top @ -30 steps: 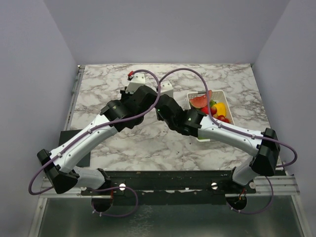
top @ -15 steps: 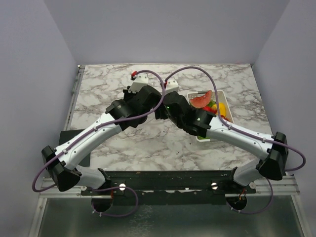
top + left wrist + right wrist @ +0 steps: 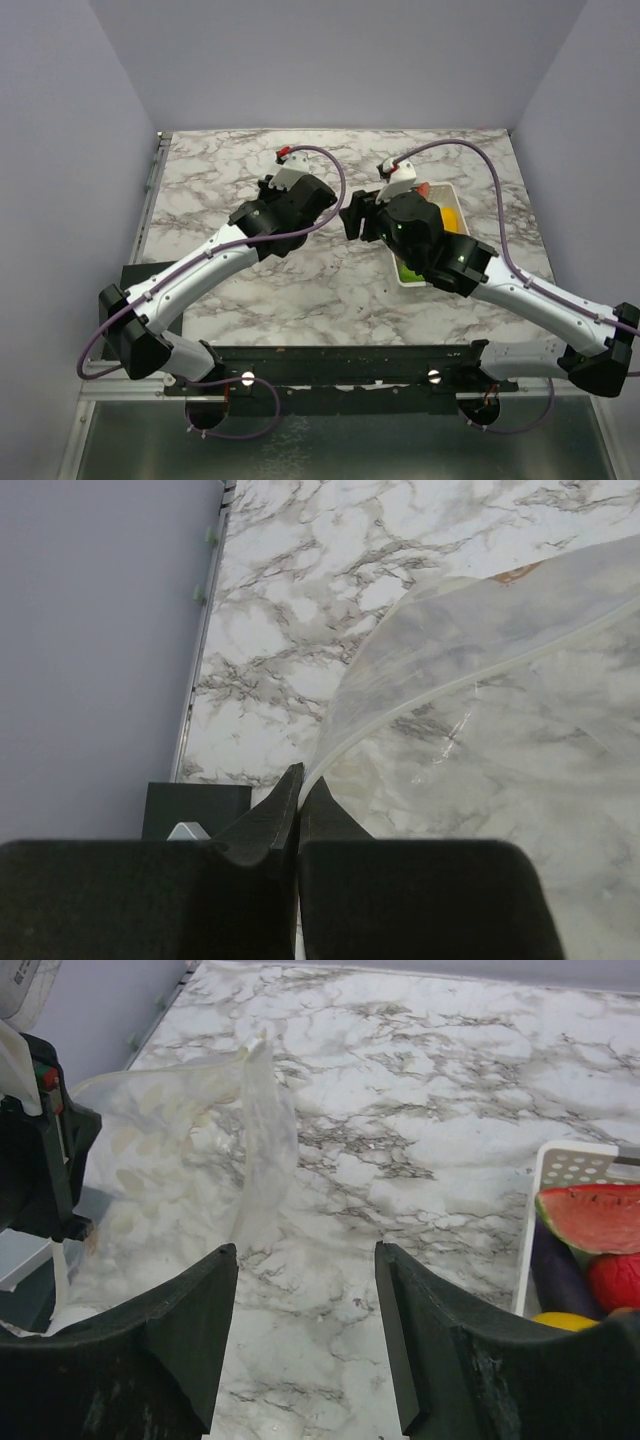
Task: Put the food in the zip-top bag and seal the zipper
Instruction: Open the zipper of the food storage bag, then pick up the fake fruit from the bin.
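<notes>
The clear zip-top bag sags over the marble, and its whitish zipper curves down into my left gripper, which is shut on that edge. From the right wrist the bag stands crumpled beside the left gripper. My right gripper is open and holds nothing. It hovers over bare marble between the bag and the basket, in the top view. The food lies in the white basket: a watermelon slice, a purple piece, a red fruit and a yellow lemon.
The right arm covers most of the basket in the top view; a yellow piece and a green one show. A black mat lies at the table's near left. Walls close in the left, far and right sides.
My right gripper has opened wider and drawn back from the left gripper toward the basket, its arm swinging right. The left gripper stayed shut and edged slightly right.
</notes>
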You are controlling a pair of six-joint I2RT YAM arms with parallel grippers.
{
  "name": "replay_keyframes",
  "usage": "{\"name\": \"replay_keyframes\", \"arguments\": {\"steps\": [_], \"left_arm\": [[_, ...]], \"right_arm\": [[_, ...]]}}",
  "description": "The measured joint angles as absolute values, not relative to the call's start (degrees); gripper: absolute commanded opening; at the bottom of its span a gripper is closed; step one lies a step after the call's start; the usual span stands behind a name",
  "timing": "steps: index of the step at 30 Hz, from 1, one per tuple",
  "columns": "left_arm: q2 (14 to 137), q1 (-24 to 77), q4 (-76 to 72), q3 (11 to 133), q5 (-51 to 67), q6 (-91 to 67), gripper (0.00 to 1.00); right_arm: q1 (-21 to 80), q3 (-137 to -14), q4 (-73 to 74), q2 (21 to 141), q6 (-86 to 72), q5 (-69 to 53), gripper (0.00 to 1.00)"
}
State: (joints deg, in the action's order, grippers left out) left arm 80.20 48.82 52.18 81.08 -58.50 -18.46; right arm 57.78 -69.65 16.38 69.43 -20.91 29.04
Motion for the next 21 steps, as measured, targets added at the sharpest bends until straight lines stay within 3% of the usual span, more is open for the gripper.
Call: {"name": "replay_keyframes", "arguments": {"steps": [21], "left_arm": [[86.0,49.1,49.8,79.8,-61.3,-16.4,0.0]], "right_arm": [[46.7,-58.6,35.6,59.4,-24.0,33.1,0.81]]}}
